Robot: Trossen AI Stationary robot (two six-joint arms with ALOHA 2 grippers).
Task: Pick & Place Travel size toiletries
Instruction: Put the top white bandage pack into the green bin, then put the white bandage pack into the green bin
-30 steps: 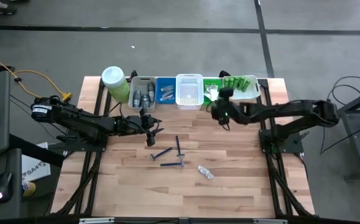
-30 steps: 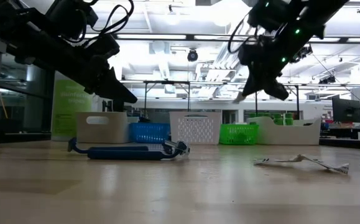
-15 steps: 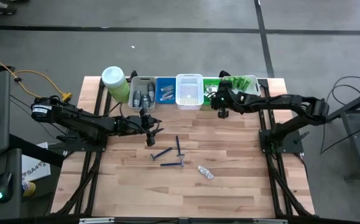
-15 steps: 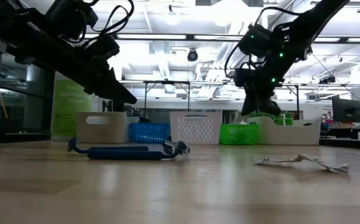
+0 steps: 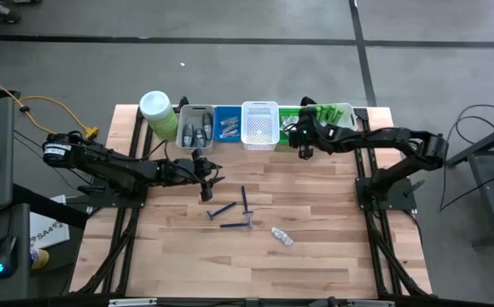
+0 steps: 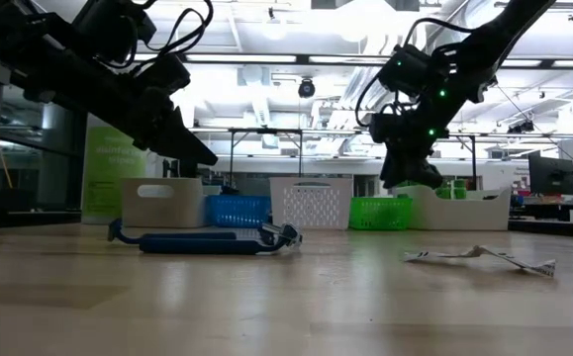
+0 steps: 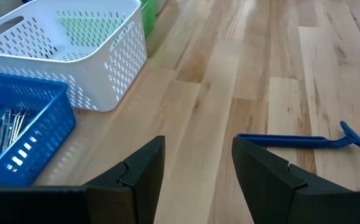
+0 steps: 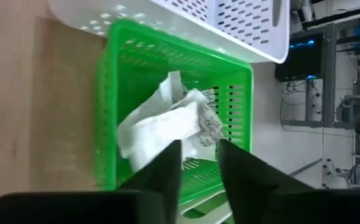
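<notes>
Right jaws (image 8: 198, 163), narrowly parted and holding nothing, hover directly above the white sachets (image 8: 167, 121) in the green bin (image 8: 114, 74). Left jaws (image 7: 195, 165), parted and empty; blue razor (image 7: 304, 140) lies ahead, crosswise on the desk (image 7: 229, 93).

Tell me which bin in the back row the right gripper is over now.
The right gripper hangs over the green basket, between the white perforated basket and the long white tray. It alone holds crumpled white sachets, seen past the gripper's open fingers.
</notes>
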